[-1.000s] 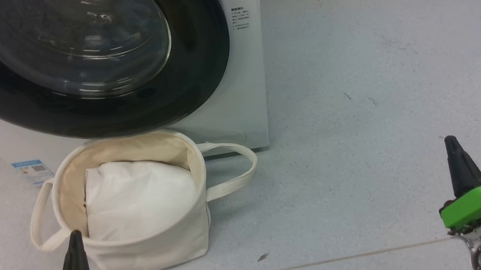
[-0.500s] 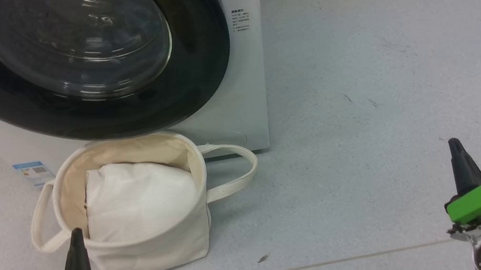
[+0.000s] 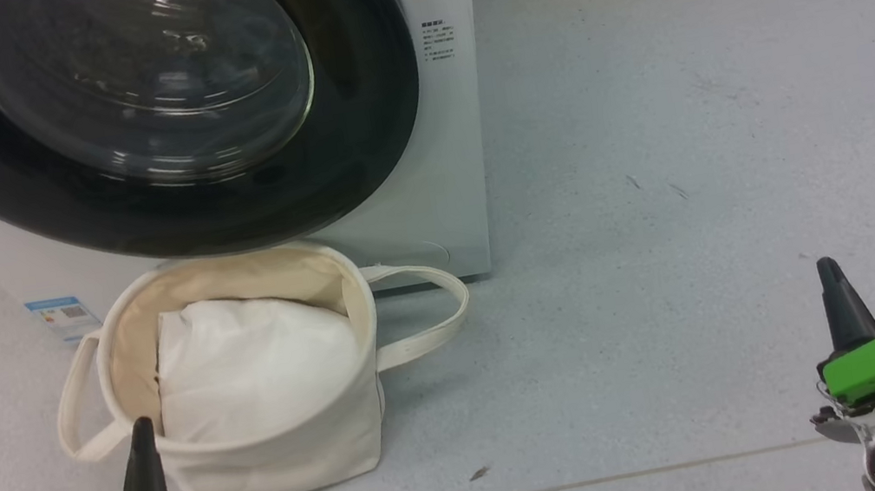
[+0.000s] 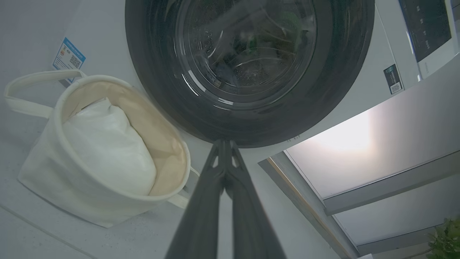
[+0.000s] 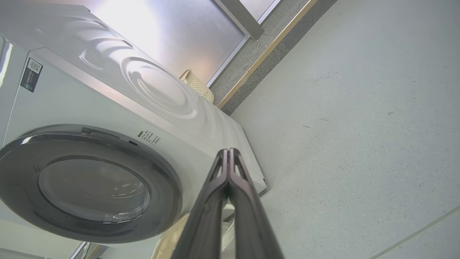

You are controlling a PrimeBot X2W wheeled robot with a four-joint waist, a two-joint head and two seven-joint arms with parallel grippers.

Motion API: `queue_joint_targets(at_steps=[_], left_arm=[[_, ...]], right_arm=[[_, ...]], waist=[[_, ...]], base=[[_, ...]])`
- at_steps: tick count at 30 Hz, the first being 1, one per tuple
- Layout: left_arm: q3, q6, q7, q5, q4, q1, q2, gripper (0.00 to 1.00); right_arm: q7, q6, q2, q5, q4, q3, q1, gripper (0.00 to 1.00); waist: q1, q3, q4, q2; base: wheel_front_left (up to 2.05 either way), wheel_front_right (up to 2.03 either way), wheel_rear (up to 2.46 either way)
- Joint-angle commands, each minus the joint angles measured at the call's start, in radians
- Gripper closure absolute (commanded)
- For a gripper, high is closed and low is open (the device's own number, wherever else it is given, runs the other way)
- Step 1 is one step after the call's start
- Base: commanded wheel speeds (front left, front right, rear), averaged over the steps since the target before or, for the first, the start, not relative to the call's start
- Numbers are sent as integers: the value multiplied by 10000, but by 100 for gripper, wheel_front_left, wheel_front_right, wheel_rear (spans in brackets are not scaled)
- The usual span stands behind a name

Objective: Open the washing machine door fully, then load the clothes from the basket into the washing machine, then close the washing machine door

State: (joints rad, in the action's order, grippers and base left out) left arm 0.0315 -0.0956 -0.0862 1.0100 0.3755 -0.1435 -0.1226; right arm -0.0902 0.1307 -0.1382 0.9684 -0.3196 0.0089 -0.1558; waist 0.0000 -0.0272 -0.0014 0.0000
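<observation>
While my left gripper (image 3: pixel 142 442) and right gripper (image 3: pixel 831 280) hang shut and empty, the round black-rimmed glass door (image 3: pixel 364 116) looks closed, but the clothes are still in the basket, so I judge opening, loading and closing all remain.

even bright light, window (image 4: pixel 345 140) glare, wide-angle bending in wrist views

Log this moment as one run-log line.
washing machine door: closed | basket: white bundle inside | left gripper: shut, empty | right gripper: shut, empty
</observation>
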Motion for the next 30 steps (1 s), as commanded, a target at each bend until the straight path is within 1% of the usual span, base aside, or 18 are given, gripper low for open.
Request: queue_joint_targets(at_steps=[1, 30], left_arm=[[254, 17, 90, 207, -426, -225, -86, 100], [513, 161, 924, 2744, -1130, 45, 270, 100]], right_arm=[[64, 1, -45, 225, 385, -40, -168, 100], [868, 1, 291, 3009, 479, -486, 29, 100]], waist=[[0, 4, 0, 0], [0, 133, 5, 0]], base=[[0, 0, 0], [0, 0, 0]])
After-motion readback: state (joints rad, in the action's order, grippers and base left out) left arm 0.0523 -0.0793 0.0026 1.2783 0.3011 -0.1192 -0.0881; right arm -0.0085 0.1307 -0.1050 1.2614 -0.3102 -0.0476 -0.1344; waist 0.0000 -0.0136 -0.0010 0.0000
